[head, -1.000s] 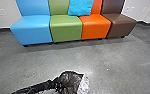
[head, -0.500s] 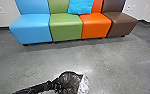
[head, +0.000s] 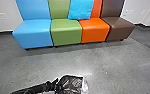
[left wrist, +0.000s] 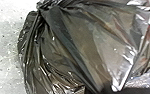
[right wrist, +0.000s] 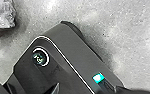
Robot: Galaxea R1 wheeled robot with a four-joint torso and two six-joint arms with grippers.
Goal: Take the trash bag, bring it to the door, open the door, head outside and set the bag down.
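Trash bag point(head: 70, 84) at the left gripper point(head: 56, 86); contents unidentified.

Left gripper: located at the bag's near side in the head view, at the end of the dark left arm point(head: 32, 89). Whether it is apart, together or clamped on the bag cannot be determined. Right gripper: state likewise cannot be determined.

Container: one bag of thin, glossy black film, gathered and creased at one point in the left wrist view, with loose folds spreading from there. The film is partly see-through; brownish and faint reddish tones show in it, but no item can be identified. A pale, crinkled portion point(head: 85, 86) lies along one side of the bag; whether it is content or wrapping cannot be established. Whether the bag bears on the floor point(head: 101, 65) cannot be confirmed.

Robot base: a dark plate with a lit blue-green indicator point(right wrist: 98, 78) appears in the right wrist view.

Surroundings: beyond the bag, across grey, speckled flooring, four padded seats stand in a row: blue point(head: 33, 33), green point(head: 66, 32), orange point(head: 94, 30) and brown point(head: 118, 26). A bright blue cushion point(head: 80, 10) leans against the backrests of the green and orange seats. Behind them is a white wall point(head: 3, 7) with dark skirting point(head: 1, 35).
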